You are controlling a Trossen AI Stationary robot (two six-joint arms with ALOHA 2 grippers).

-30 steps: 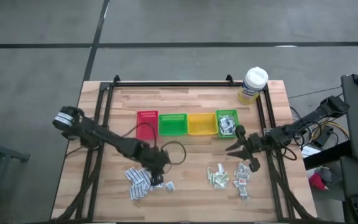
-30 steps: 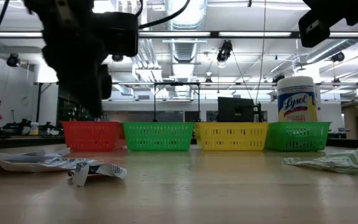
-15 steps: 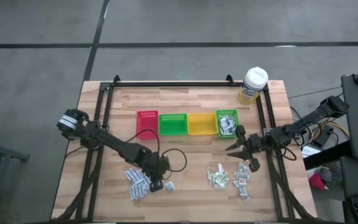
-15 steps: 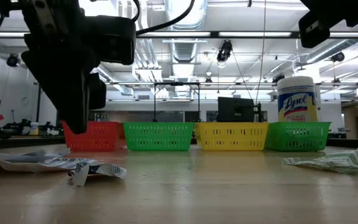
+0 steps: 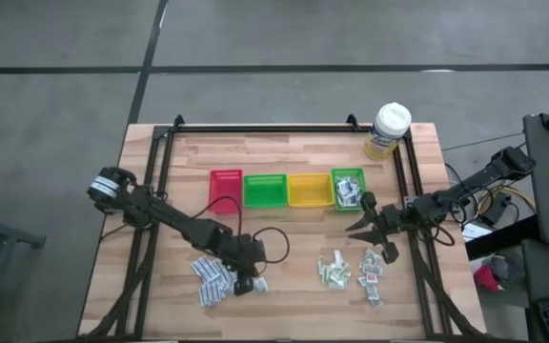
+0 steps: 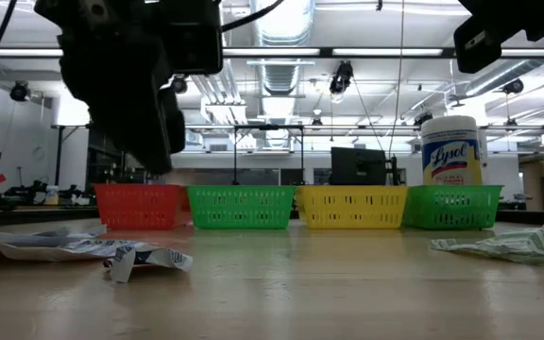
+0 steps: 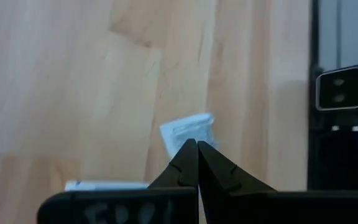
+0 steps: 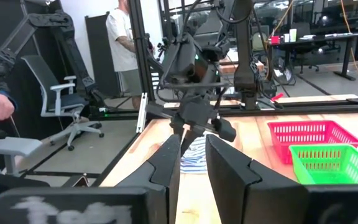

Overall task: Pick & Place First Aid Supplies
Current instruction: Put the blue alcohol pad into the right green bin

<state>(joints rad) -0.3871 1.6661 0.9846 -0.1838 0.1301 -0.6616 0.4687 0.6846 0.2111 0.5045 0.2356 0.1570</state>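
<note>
At 7 o'clock on the desk (image 5: 284,295), left gripper (image 5: 247,283) clenched, empty, tips over white-blue sachets (image 5: 214,278). Right gripper (image 5: 363,221) at 3 o'clock, fingers apart, above pale green sachets (image 5: 335,272).

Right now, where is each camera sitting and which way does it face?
High: overhead, straight down on table, both arms.
Low: table height, facing the bins; left arm at top.
Left wrist: down past shut fingers at a white-blue sachet.
Right wrist: across the table past its own fingers toward the left arm.
Shared: red bin.
</note>
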